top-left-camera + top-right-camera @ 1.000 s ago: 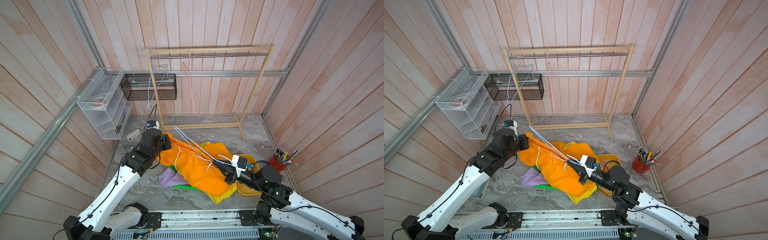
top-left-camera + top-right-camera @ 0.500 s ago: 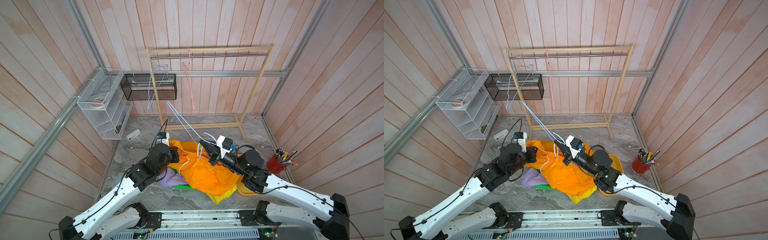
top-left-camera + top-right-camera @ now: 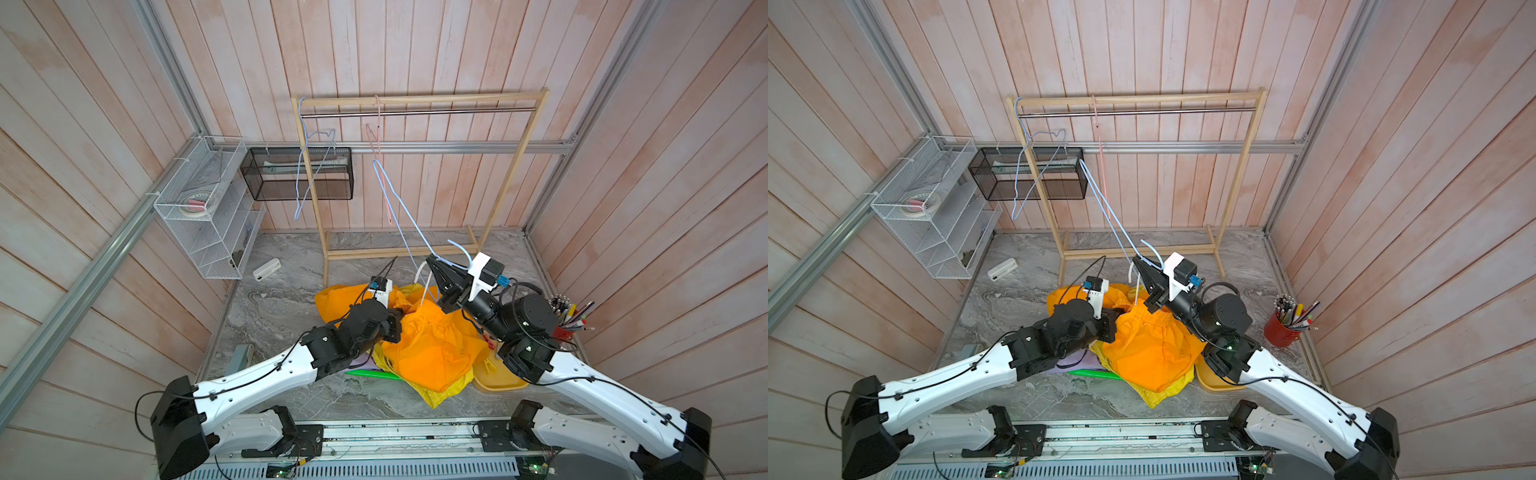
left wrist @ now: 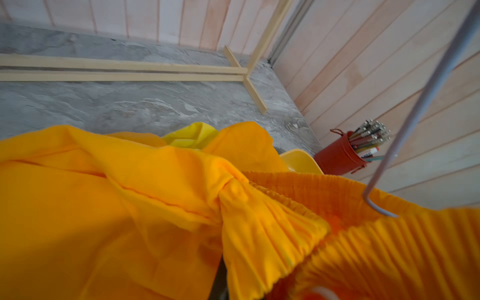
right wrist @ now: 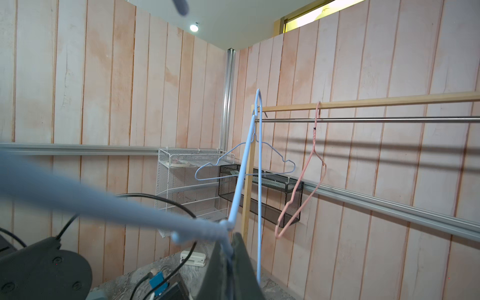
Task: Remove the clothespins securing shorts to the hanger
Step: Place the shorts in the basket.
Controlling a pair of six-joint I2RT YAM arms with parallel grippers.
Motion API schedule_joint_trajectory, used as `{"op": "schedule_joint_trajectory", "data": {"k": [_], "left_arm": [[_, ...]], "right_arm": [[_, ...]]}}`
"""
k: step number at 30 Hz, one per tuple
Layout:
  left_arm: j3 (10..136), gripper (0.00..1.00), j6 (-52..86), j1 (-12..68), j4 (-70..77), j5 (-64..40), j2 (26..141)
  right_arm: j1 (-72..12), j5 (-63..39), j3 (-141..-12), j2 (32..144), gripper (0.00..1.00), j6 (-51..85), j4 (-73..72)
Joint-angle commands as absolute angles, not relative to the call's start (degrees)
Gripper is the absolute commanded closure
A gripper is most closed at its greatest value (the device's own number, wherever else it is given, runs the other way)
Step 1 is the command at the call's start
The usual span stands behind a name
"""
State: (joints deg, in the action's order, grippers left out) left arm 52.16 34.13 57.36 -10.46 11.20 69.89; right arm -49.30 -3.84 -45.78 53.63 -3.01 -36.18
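- The left gripper (image 3: 395, 322) sits low near the middle of the counter (image 3: 286, 320), buried in the orange shorts (image 3: 432, 349). Fabric covers its jaws, which are closed on the gathered waistband.
- Under that heap, the yellow shorts (image 3: 436, 399) show along the near and far sides. The lilac shorts (image 3: 1073, 358) are a mere sliver below the left arm, and a green bar (image 3: 374, 374) is half covered.
- Toward the counter's right edge, a yellow tray (image 3: 498, 384) lies partly under the right arm. A yellow clothespin (image 3: 490, 365) rests on it, hard to pick out against the same colour.
- The right gripper (image 3: 432, 261) is raised over the far side of the heap, its jaws pinched narrow on the twisted neck of the light-blue hanger (image 5: 104, 202).
- One end of this hanger points up toward the rack. In the left wrist view a bent corner lies at the orange waistband, and the rest is cut off.
- Whether any clothespin joins the waistband to the wire cannot be told.
- A red pen cup (image 3: 563, 332) stands at the right edge.
- Along the far edge, the wooden rack (image 3: 419, 99) carries a second blue hanger (image 5: 272, 173) and a pink hanger (image 5: 316, 122).
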Motion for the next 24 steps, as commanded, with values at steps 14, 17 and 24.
{"op": "schedule_joint_trajectory", "data": {"k": [14,17,24], "left_arm": [[50.06,0.00,39.06,62.30,0.31,2.81,80.20],[49.49,0.00,38.26,62.29,-1.58,4.69,76.11],[51.47,0.00,38.06,61.47,-7.53,10.28,65.89]], "right_arm": [[-48.89,3.48,-27.55,36.81,1.00,6.11,-34.93],[-48.92,4.30,-26.26,36.06,1.00,6.20,-35.06],[-48.94,5.06,-24.58,35.86,1.00,6.85,-36.38]]}}
